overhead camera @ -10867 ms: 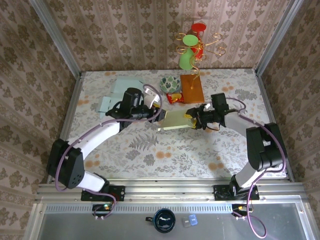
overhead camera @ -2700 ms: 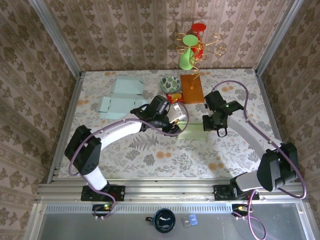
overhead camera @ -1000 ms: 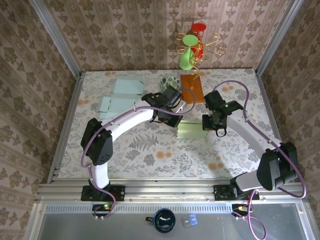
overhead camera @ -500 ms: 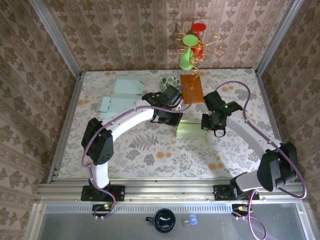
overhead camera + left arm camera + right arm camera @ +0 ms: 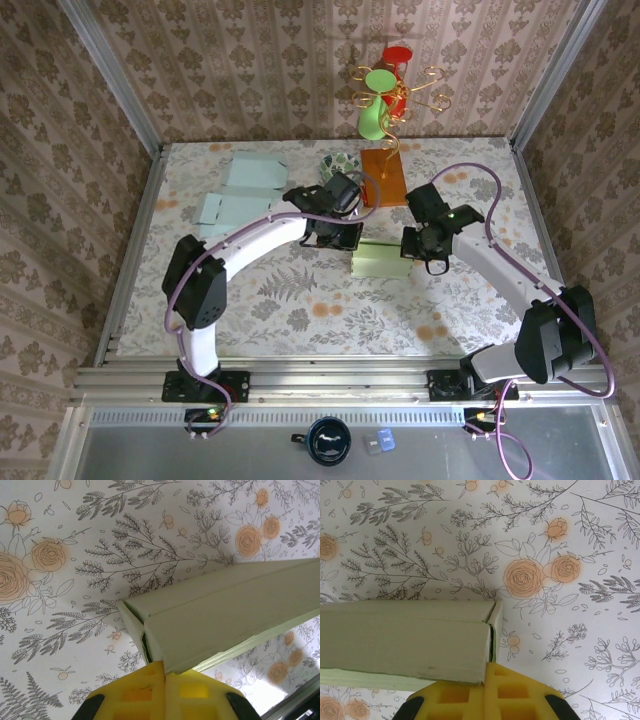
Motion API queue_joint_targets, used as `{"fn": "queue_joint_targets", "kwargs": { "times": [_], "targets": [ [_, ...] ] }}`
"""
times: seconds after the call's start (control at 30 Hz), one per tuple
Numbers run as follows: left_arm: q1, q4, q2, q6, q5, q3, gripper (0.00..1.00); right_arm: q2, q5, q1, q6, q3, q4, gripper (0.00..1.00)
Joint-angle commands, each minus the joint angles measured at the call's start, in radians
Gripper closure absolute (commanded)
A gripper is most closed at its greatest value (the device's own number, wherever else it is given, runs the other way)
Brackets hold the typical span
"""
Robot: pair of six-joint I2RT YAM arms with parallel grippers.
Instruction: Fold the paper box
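The pale green paper box (image 5: pixel 380 262) is held above the flowered tablecloth at mid-table, folded into a long closed shape. My left gripper (image 5: pixel 345 240) is at its left end and my right gripper (image 5: pixel 416 246) at its right end. In the left wrist view the yellow fingers (image 5: pixel 130 695) are shut on the box (image 5: pixel 225 615) at its corner, one tip tucked behind the top panel. In the right wrist view my gripper (image 5: pixel 485 667) is likewise shut on the end corner of the box (image 5: pixel 400 640), beside a folded end flap (image 5: pixel 496 625).
Two flat pale blue box blanks (image 5: pixel 250 170) (image 5: pixel 225 210) lie at the back left. A patterned bowl (image 5: pixel 335 162) and an orange board (image 5: pixel 383 178) sit behind the box. A green cup on a wire stand (image 5: pixel 375 115) is at the back wall.
Since 10.9 s ago the box has come down and to the right, and both grippers have shifted to its ends. Over the last second almost nothing has moved.
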Motion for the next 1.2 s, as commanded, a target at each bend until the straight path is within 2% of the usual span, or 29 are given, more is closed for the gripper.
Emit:
{"fn": "queue_joint_targets", "kwargs": {
  "times": [0.0, 0.37, 0.57, 0.83, 1.0, 1.17],
  "targets": [
    [0.0, 0.049, -0.03, -0.039, 0.014, -0.067, 1.0, -0.001, -0.019, 0.012, 0.024, -0.041, -0.006, 1.0],
    [-0.002, 0.124, -0.069, -0.005, -0.017, -0.168, 1.0, -0.082, 0.004, 0.017, 0.024, -0.126, 0.077, 1.0],
    [-0.004, 0.091, -0.075, 0.039, -0.053, -0.171, 1.0, -0.097, 0.029, 0.019, 0.016, -0.154, 0.083, 1.0],
    [-0.024, 0.127, -0.088, 0.051, -0.083, -0.233, 1.0, -0.105, 0.037, 0.025, 0.023, -0.162, 0.078, 1.0],
    [-0.029, 0.139, -0.098, 0.046, -0.1, -0.257, 1.0, -0.119, 0.03, 0.026, 0.043, -0.154, 0.055, 0.92],
    [-0.03, 0.138, -0.101, 0.042, -0.11, -0.252, 1.0, -0.181, 0.004, 0.027, 0.134, -0.111, -0.029, 0.68]
  ]
}}
